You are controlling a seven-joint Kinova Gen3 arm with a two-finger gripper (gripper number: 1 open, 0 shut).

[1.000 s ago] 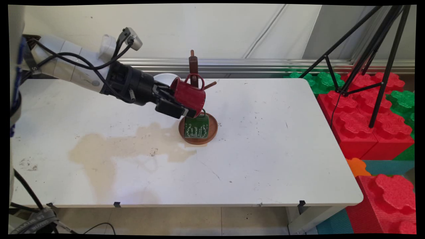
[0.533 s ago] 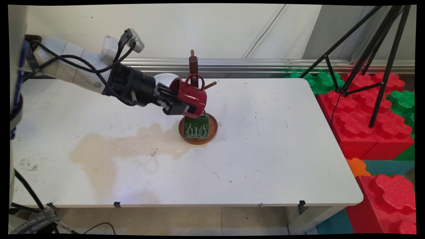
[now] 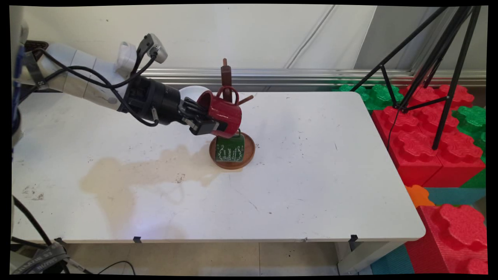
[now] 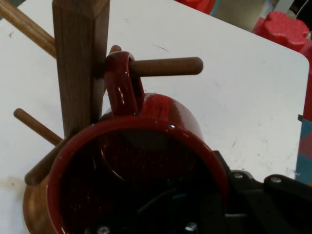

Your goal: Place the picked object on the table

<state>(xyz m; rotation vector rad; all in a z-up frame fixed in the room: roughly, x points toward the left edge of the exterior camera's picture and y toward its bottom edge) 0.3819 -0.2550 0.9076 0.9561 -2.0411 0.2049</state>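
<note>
Main view: the gripper reaches in from the tabletop's left side, level with the upper part of a wooden mug tree that stands near the tabletop's middle. The jaws are closed on the wall of a red mug, one finger inside the mouth and one outside. The mug lies on its side in the air, mouth toward the arm and base toward the right edge, with its handle uppermost, against the tree's post. Below it a green mug with white lettering sits over the tree's round wooden base. Whether it hangs from a low peg or rests on the base I cannot tell. A white rounded thing shows behind the gripper near the far edge; what it is I cannot tell.

Hand view: the red mug's open mouth fills the lower picture. Nothing shows inside it but a dark part of the gripper at the bottom. Its handle loops over a peg, which passes through the loop and juts out beyond it; the handle lies close beside the post. The peg's long axis runs crosswise to the mug's.
</note>
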